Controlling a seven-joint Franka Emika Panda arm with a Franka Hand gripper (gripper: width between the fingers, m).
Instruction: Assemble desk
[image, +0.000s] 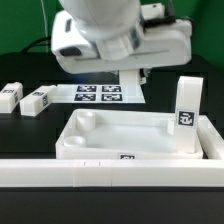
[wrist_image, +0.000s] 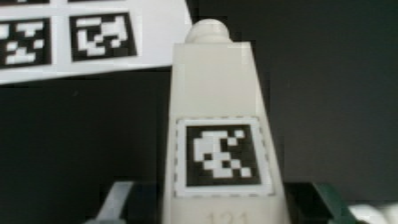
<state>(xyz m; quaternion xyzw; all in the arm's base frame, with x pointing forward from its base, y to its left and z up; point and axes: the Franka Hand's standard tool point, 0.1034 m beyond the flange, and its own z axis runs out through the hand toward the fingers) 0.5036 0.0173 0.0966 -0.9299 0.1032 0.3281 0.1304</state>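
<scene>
The desk panel (image: 130, 135), white with a raised rim and round corner sockets, lies in the middle of the table. One leg (image: 187, 112) stands upright at its corner on the exterior view's right. Two more legs (image: 10, 97) (image: 37, 100) lie on the table at the exterior view's left. My gripper (image: 128, 72) hangs above the table behind the panel, shut on a fourth leg (wrist_image: 221, 140). In the wrist view this leg points away from the camera, tag facing it, with a finger (wrist_image: 118, 200) on each side of its base.
The marker board (image: 100, 93) lies behind the panel, under and beside my gripper; it also shows in the wrist view (wrist_image: 71, 35). The long white L-shaped border rail (image: 90, 172) runs along the front of the panel.
</scene>
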